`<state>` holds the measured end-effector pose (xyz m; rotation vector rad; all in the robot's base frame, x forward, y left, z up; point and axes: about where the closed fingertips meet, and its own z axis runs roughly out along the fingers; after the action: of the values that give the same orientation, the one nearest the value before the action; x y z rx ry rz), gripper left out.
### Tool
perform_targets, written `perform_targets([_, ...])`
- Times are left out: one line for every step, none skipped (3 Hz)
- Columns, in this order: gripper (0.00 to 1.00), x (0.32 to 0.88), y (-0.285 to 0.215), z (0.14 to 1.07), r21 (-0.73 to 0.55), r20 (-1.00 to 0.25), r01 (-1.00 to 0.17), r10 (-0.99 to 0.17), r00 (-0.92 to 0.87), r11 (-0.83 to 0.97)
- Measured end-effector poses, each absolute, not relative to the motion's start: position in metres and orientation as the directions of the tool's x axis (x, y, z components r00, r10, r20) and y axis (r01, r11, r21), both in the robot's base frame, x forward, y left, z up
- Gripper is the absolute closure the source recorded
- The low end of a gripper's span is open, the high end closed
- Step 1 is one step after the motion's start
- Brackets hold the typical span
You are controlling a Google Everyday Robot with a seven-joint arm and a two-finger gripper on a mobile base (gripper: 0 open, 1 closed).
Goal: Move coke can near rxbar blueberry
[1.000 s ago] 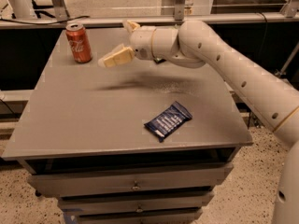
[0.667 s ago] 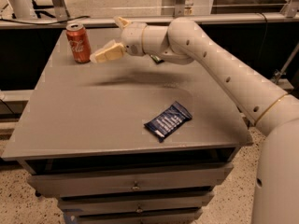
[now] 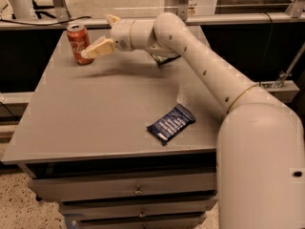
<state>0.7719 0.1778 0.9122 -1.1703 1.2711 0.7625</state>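
Grey bench (image 3: 95,123) over drawers filled the scene, with railings beyond its far edge. At the far left corner the gripper (image 3: 96,36) hovered low with its jaws spread wide, the nearer finger (image 3: 97,48) reaching the right flank of the coke can (image 3: 78,43). The can stood upright, long axis vertical, just left of the jaws and not yet between them, so the closing move likely needed a little more travel leftward. Well apart, toward the near right, the rxbar blueberry (image 3: 170,124) lay flat and slanted. A second before, the jaws had been clearly right of the can; can and bar had not shifted.
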Motion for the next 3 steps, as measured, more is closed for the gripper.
perform_targets([0.0,0.792,0.193,0.899,-0.217,-0.969,-0.938,-0.177,0.174,0.27])
perform_targets([0.0,0.801,0.206,0.897,-0.198,-0.972,-0.946,-0.178,0.154,0.256])
perform_targets([0.16,0.8,0.218,0.894,-0.175,-0.974,-0.955,-0.183,0.132,0.24])
